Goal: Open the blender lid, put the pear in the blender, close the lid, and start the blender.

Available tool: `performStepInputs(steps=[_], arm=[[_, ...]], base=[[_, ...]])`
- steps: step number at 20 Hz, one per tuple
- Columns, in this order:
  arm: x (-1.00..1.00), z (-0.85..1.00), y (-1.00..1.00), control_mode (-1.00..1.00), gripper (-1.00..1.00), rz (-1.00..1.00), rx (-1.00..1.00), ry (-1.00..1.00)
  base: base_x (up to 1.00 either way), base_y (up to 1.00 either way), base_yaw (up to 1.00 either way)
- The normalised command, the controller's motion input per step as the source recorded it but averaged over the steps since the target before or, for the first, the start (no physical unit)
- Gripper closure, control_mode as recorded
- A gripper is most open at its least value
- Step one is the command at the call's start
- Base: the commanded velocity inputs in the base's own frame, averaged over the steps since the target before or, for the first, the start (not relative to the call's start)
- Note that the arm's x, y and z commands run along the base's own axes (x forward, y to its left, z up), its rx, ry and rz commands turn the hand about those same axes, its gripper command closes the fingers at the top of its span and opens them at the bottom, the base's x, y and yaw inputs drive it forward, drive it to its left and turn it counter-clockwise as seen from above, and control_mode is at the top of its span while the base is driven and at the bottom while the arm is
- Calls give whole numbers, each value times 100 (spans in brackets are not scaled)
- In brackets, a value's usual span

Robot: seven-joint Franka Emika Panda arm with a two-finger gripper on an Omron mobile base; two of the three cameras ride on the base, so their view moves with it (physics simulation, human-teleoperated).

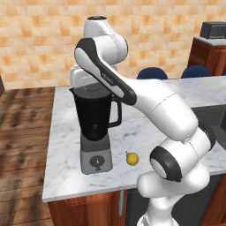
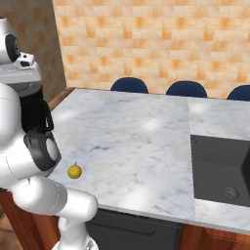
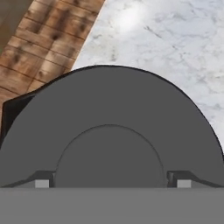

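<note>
The blender point(image 1: 94, 128) stands near the left end of the marble counter point(image 1: 145, 128), a dark jar on a grey base with a round knob. The blender lid point(image 3: 109, 96) sits on the jar's rim point(image 1: 92, 91). My gripper point(image 3: 112, 183) hangs straight over it, open, and its fingertips point(image 3: 42, 183) stand on either side of the lid's raised centre knob. The white hand point(image 1: 86, 77) hides part of the lid from the base cameras. The pear point(image 1: 132, 159) lies on the counter just right of the blender base, small and yellow point(image 2: 74, 171).
A dark sink point(image 2: 219, 171) is set into the counter's right part. Blue chair backs point(image 2: 129, 85) line the far side. The counter's left edge drops to a wooden floor point(image 1: 22, 132) close to the blender. A dark appliance point(image 1: 214, 30) stands on a cabinet at the far right.
</note>
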Motion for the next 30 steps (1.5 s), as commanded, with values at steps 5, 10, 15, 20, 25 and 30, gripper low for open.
performStepInputs(steps=[5, 10, 15, 20, 25, 30], arm=[[-15, -33, 1, -100, 100, 0, 0, 2], [-10, 0, 13, -100, 100, 0, 0, 0], [-9, 14, 5, -100, 100, 0, 0, -2], [-6, 86, -10, -100, 100, 0, 0, -22], [-9, 98, -19, -100, 100, 0, 0, -27], [-24, 46, -81, -100, 100, 0, 1, -14]], base=[[0, 0, 0], [0, 0, 0], [0, 0, 0], [0, 0, 0], [0, 0, 0], [0, 0, 0]])
